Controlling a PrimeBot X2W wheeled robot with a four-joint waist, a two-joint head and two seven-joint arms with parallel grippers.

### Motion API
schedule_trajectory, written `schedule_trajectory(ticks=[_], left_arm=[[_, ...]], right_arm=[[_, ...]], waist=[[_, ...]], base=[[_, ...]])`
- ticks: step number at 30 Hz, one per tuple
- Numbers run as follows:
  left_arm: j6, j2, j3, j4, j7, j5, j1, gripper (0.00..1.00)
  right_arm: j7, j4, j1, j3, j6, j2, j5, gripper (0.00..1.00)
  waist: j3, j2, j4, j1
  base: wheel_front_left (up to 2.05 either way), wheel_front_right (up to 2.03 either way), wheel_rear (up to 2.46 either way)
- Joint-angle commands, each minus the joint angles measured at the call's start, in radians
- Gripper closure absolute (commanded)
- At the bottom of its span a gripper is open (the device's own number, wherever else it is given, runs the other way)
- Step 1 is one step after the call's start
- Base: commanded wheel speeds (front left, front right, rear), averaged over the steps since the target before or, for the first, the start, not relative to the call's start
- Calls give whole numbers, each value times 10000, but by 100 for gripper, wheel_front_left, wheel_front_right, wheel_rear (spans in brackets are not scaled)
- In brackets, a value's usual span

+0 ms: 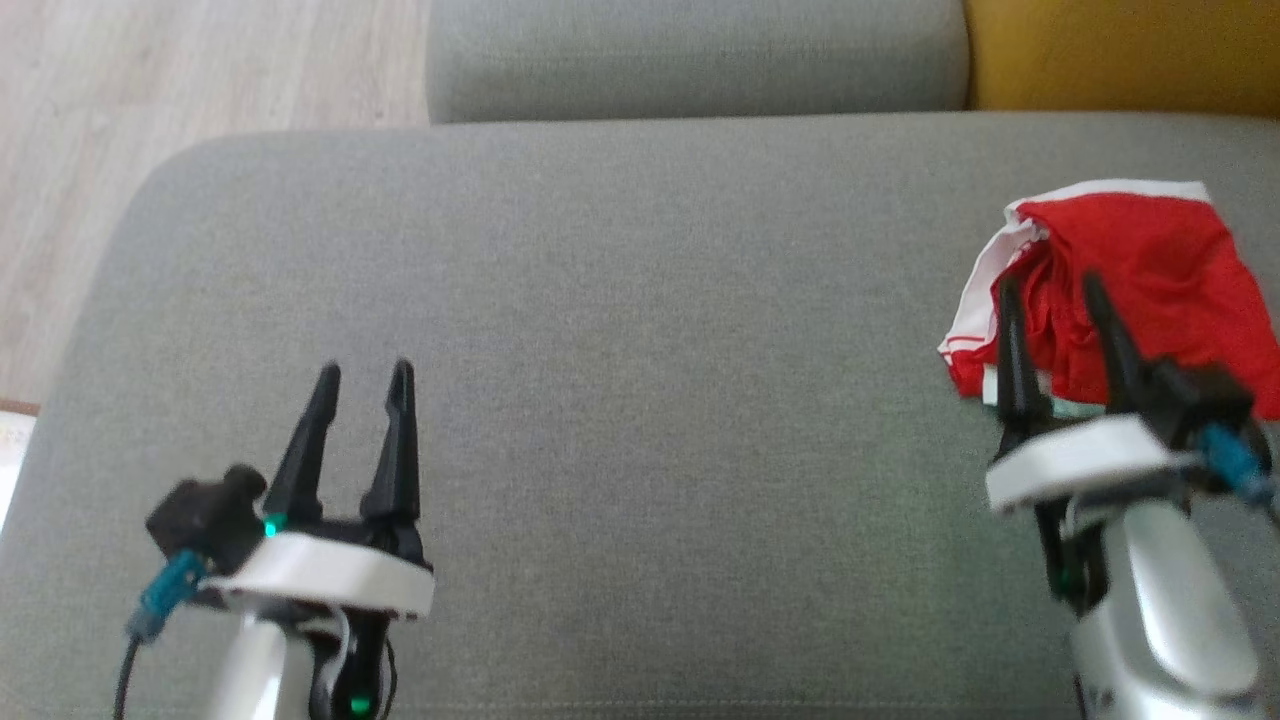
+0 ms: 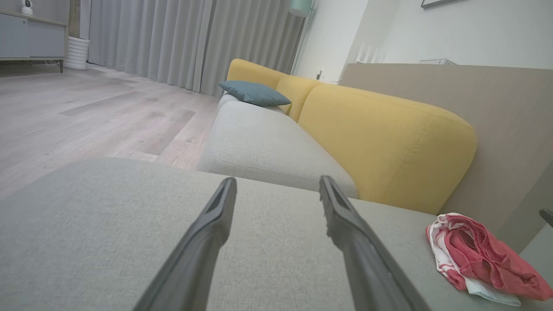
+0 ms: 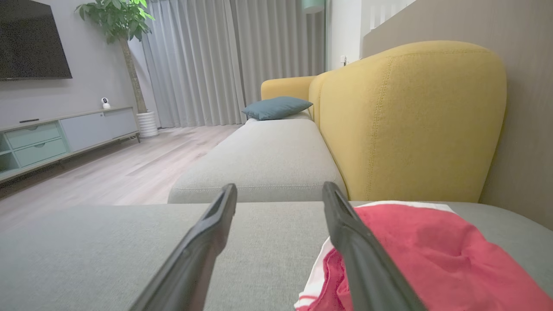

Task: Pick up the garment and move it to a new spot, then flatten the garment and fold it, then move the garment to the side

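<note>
Picking up comes first: my left gripper (image 1: 365, 370) and right gripper (image 1: 1050, 283) are spread wide and empty, so the right must pinch the red garment (image 1: 1160, 260) at the right edge.

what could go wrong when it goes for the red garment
The garment lies crumpled in layers, and the open right jaws straddle only its left edge, so they may catch just the white trim and drag the heap instead of lifting it. The seat cushion is fabric too; jaws pressing down could pinch it along with the cloth.
</note>
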Motion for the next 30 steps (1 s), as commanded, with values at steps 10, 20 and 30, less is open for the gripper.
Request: schedule_trajectory(ticks=[10, 20, 30], left_arm=[[253, 116, 210, -367, -51, 151, 552, 0], [561, 115, 360, -736, -51, 412, 546, 0], [785, 115, 517, -1030, -51, 432, 683, 0]], right_arm=[[-446, -1159, 1380, 436, 21, 132, 856, 0], [-496, -1286, 1615, 481, 21, 134, 981, 0], [-503, -1338, 1649, 498, 21, 134, 1002, 0]], waist=[[-362, -1, -130, 0], [-311, -1, -193, 0], [-330, -1, -205, 0]], base=[[0, 0, 0], [0, 0, 0], [0, 0, 0]])
